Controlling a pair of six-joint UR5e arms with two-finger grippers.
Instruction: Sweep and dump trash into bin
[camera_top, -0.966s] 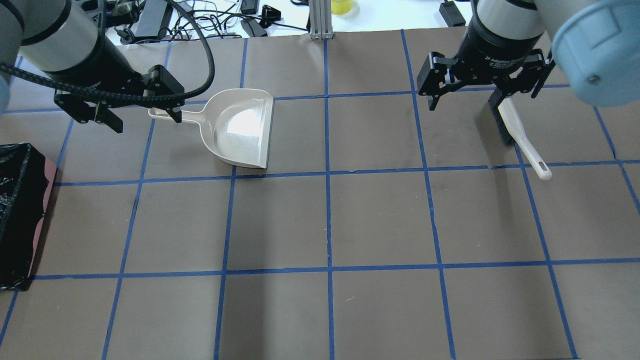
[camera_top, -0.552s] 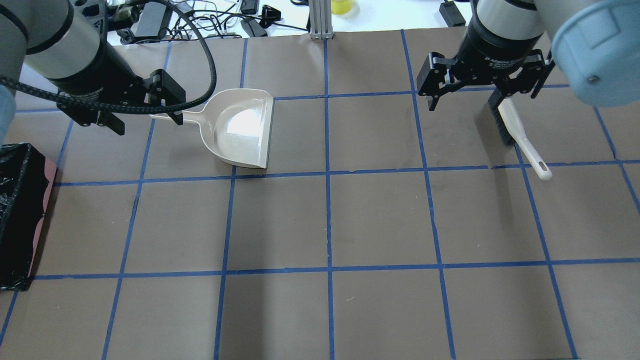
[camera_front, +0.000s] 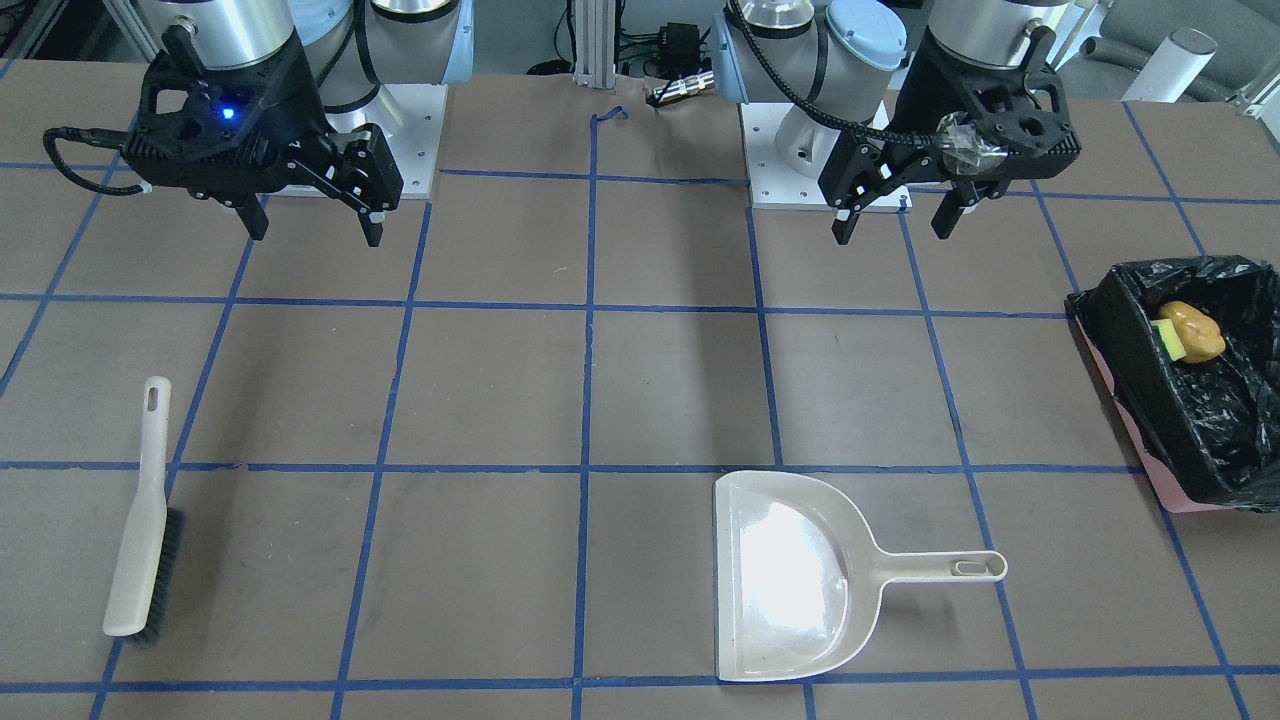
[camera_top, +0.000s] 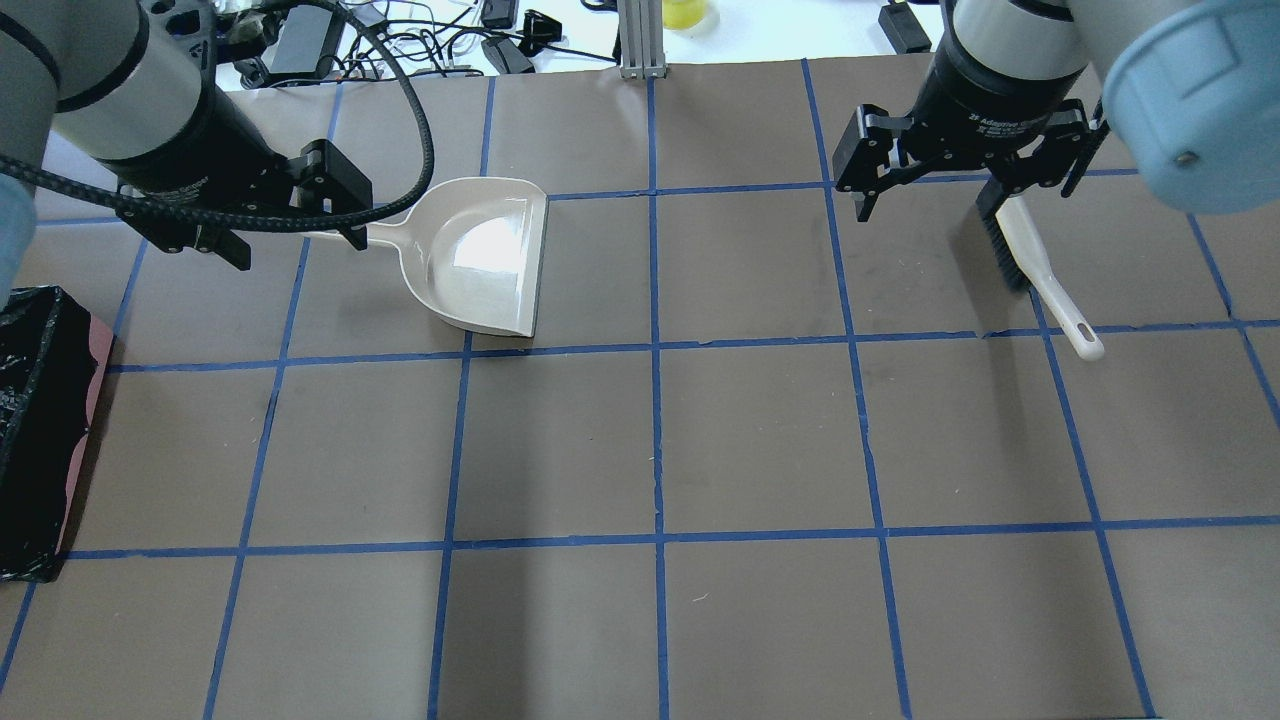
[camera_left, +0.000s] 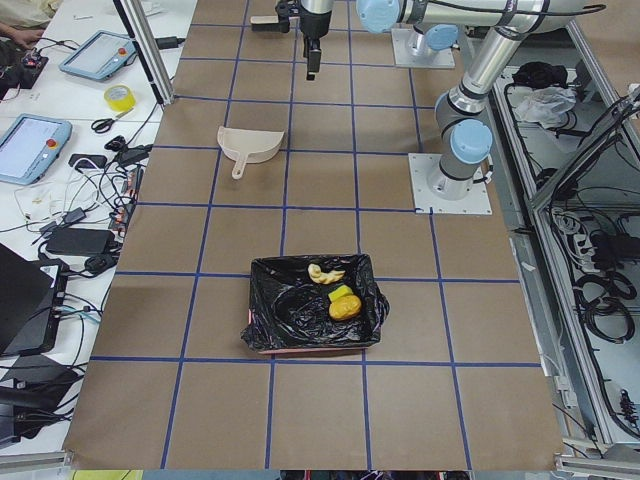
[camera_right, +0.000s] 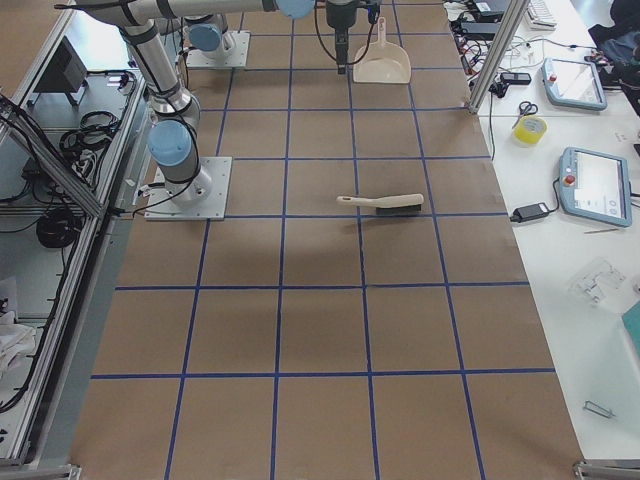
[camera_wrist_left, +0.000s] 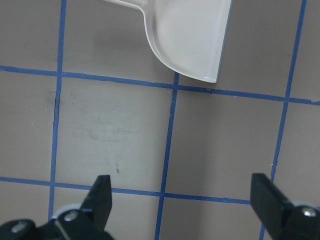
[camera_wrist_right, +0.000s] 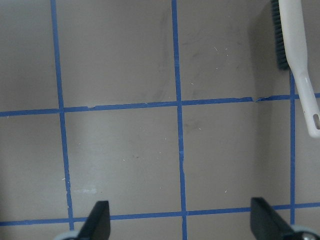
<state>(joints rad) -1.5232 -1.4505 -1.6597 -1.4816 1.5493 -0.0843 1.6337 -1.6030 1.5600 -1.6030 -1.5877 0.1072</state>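
The trash lies inside the bin: an amber-orange lump (camera_front: 1193, 333) next to a yellow sponge with a green edge (camera_front: 1165, 335), and in the exterior left view a tan piece (camera_left: 325, 273) lies beside them. The bin (camera_front: 1135, 385) is pink with a black bag and stands at the table's end on my left; it also shows in the overhead view (camera_top: 35, 430). My left gripper (camera_top: 297, 248) is open and empty, raised on the near side of the dustpan. My right gripper (camera_top: 925, 205) is open and empty, raised beside the brush.
The beige dustpan (camera_top: 480, 255) lies flat on the table and holds nothing. The white brush with dark bristles (camera_top: 1030, 260) lies flat on my right side. Cables and devices lie beyond the table's far edge (camera_top: 400, 40).
My left gripper has barely moved, still open. The right gripper, dustpan and brush have not moved.
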